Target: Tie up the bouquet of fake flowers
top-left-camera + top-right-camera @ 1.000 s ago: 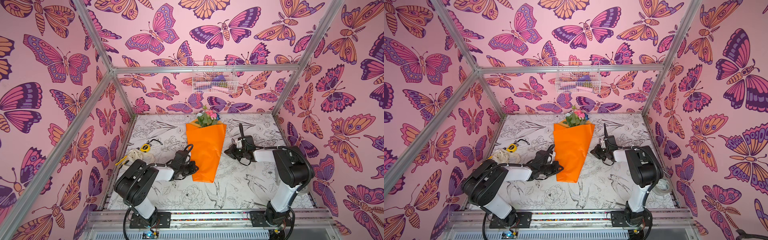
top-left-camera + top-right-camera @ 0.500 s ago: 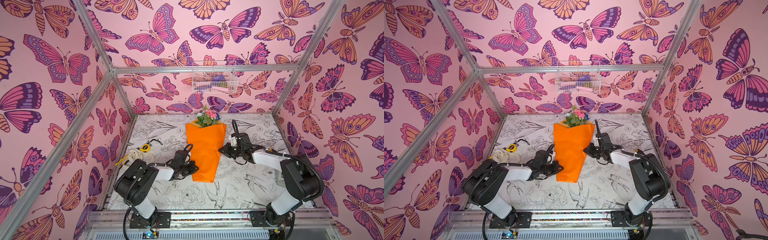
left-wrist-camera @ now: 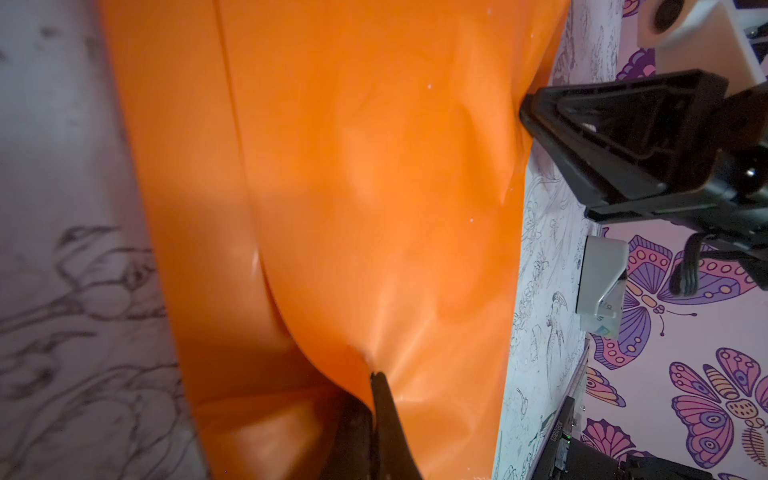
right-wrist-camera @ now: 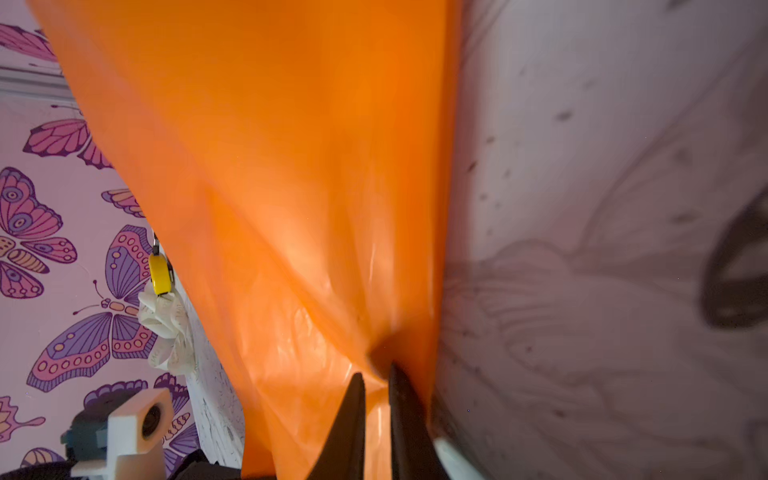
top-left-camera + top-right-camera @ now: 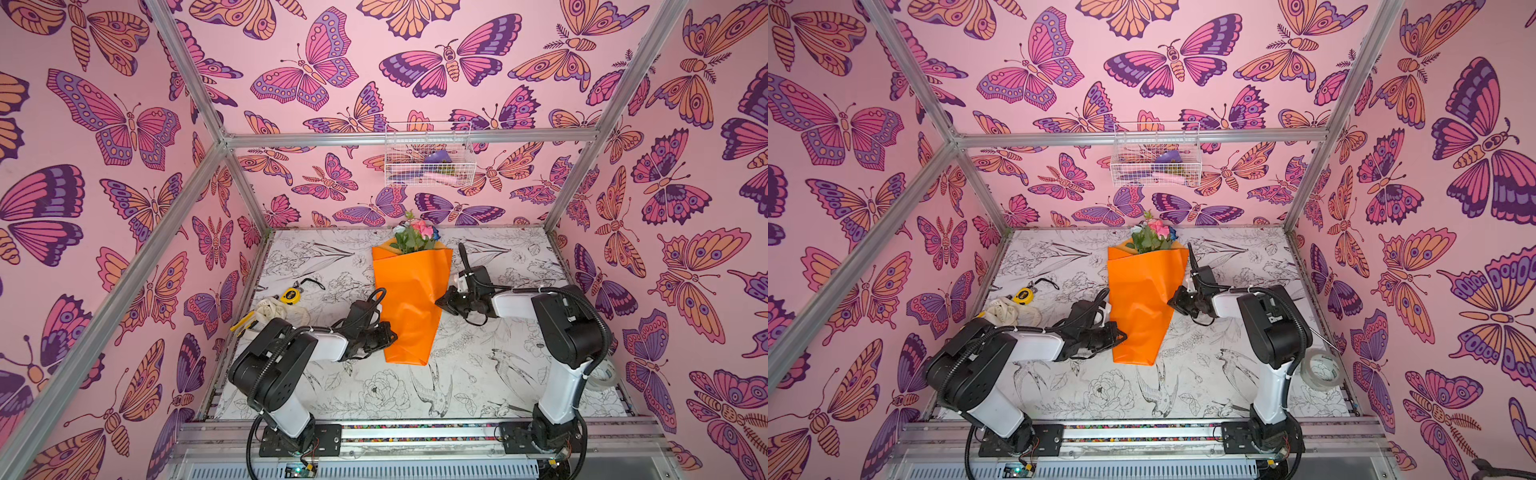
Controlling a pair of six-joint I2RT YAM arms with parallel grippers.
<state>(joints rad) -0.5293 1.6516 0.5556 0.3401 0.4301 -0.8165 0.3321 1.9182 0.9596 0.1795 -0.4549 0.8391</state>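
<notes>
The bouquet of fake flowers (image 5: 409, 299) (image 5: 1142, 299) lies lengthwise mid-table. Pink, white and blue blooms (image 5: 415, 235) stick out of the far end of its orange wrapping paper (image 3: 374, 187) (image 4: 291, 166). My left gripper (image 5: 392, 334) (image 5: 1123, 334) (image 3: 374, 376) is shut on the paper's left edge near the narrow end. My right gripper (image 5: 438, 301) (image 5: 1171, 302) (image 4: 376, 376) meets the right edge halfway up. Only a narrow slit shows between its fingers, and puckered paper sits in it. The stems are hidden inside the wrap.
A bunched cream ribbon (image 5: 274, 311) (image 4: 166, 328) and a yellow tape measure (image 5: 289, 296) lie at the table's left side. A clear tape roll (image 5: 1320, 368) sits by the right arm's base. A white wire basket (image 5: 428, 160) hangs on the back wall.
My right gripper has moved left from beside the bouquet onto the paper's right edge, and its wrist has turned. The left gripper and the bouquet have stayed put.
</notes>
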